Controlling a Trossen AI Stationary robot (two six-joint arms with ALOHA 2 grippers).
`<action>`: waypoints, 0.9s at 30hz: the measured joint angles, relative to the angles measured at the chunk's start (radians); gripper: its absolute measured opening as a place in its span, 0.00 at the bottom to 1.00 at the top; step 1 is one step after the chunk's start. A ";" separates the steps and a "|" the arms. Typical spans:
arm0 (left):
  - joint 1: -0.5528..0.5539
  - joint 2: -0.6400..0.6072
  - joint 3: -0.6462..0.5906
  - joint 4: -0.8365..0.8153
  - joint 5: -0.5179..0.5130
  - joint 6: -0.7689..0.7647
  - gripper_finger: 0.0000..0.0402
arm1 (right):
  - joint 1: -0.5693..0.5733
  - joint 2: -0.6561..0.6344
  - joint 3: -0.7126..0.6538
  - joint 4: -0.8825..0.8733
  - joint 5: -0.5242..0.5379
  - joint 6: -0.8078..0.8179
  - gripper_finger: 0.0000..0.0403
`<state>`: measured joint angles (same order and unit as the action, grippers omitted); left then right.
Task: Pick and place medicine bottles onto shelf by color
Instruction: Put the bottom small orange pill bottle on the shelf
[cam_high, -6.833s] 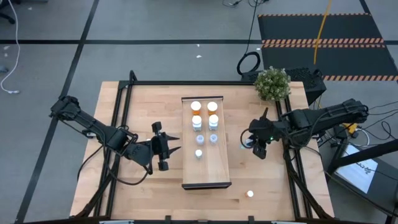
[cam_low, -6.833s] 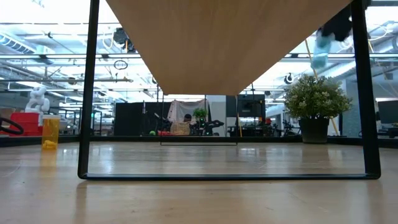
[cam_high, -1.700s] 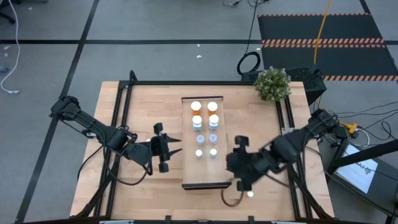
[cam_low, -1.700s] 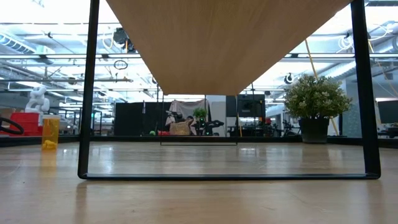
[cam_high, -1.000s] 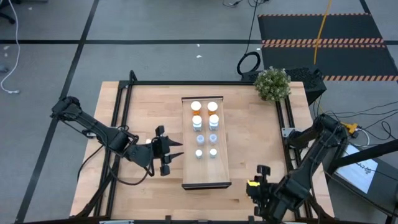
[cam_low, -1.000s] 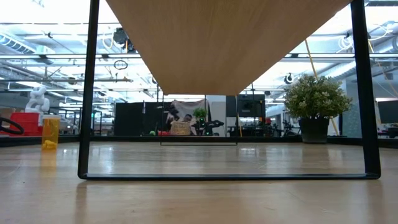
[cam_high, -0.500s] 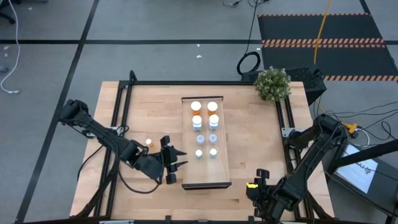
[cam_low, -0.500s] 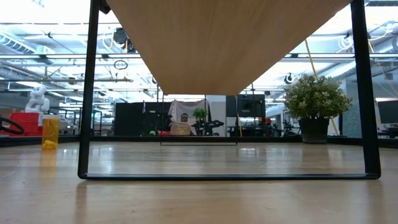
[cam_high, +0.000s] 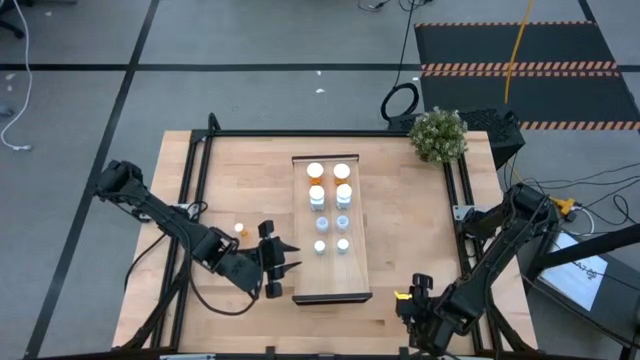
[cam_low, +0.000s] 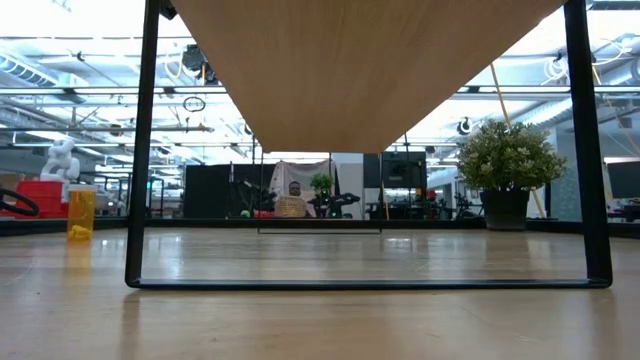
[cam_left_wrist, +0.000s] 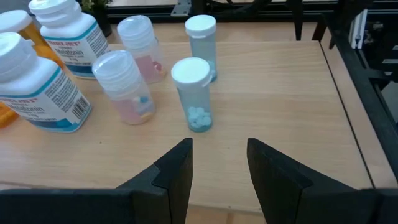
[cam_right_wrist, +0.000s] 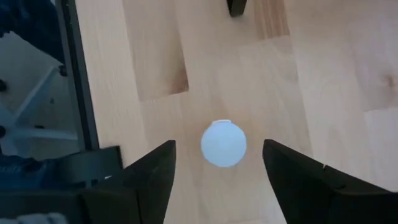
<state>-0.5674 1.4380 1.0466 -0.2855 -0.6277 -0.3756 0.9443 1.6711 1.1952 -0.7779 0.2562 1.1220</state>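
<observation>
The wooden table (cam_high: 400, 215) carries the shelf (cam_high: 332, 275) at its middle, and eight medicine bottles (cam_high: 343, 194) stand on it in two rows. My left claw (cam_high: 281, 266), fingers parted and empty, sits just beside the shelf's left edge, facing a pale blue bottle (cam_left_wrist: 193, 93) just ahead of its tips. My right claw (cam_right_wrist: 217, 171) hangs right of the shelf's near end, spread wide straight above a white-capped bottle (cam_right_wrist: 223, 144) that shows between its fingers. An orange bottle (cam_high: 239, 229) stands alone, left of the shelf.

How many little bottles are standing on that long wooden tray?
8, in two columns on the shelf: orange pair farthest, white pair, then clear pair, blue pair nearest. None seem hidden.
</observation>
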 joint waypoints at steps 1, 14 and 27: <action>0.000 0.000 0.000 0.000 0.000 0.000 0.38 | 0.000 0.000 -0.002 0.002 0.000 0.000 0.59; 0.000 0.000 0.000 0.003 0.000 -0.004 0.38 | -0.006 0.000 -0.065 0.064 -0.025 -0.050 0.59; 0.000 0.000 0.000 0.003 0.000 -0.008 0.38 | -0.051 0.000 -0.112 0.153 -0.079 -0.087 0.43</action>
<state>-0.5671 1.4380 1.0466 -0.2825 -0.6273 -0.3832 0.8936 1.6711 1.0832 -0.6252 0.1770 1.0351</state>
